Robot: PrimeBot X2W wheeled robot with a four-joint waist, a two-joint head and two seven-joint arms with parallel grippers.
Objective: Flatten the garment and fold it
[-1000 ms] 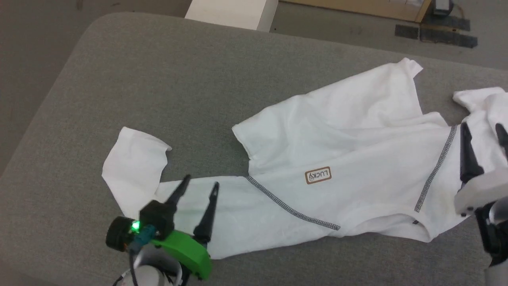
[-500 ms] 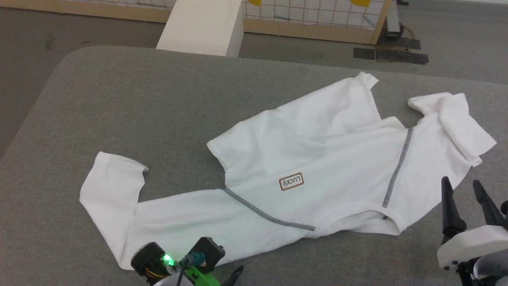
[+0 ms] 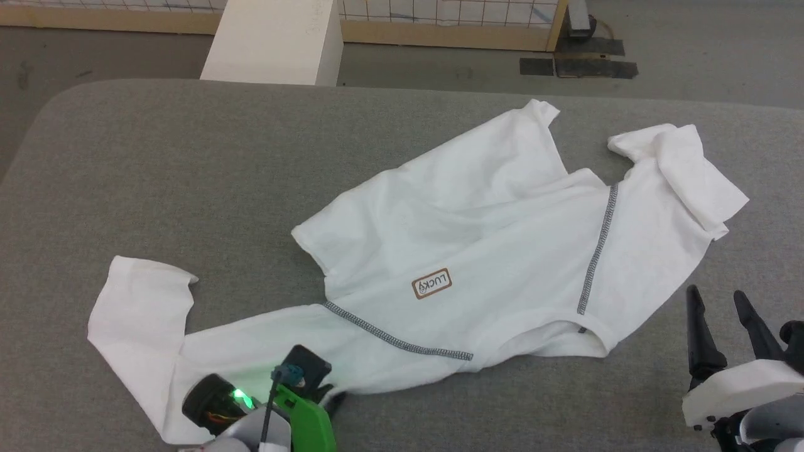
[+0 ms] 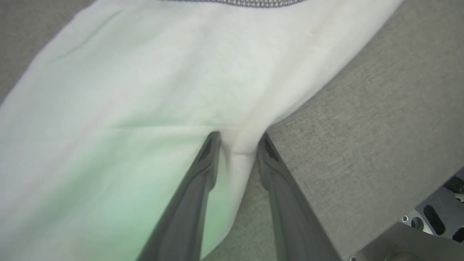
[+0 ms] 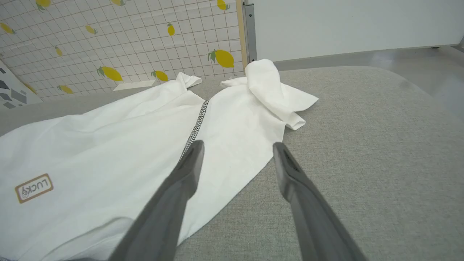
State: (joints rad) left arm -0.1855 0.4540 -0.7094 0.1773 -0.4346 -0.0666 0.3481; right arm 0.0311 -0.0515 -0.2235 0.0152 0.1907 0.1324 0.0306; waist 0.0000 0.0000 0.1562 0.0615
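Pinching the near edge of the white, thin-fabric, short-sleeved garment with dark grey zigzag stitching [image 3: 490, 251], the left gripper [image 4: 239, 139] has dropped from its open hover of a second ago, and its two dark fingers are closing on a ridge of cloth. The right gripper [image 3: 716, 292] has drawn back off the fabric, jaws spread and empty. The garment sprawls rumpled across the grey padded table [image 3: 188, 157], so flattening looks barely begun. The left wrist tips steeply down, while the right fingers reach forward, low over the table.
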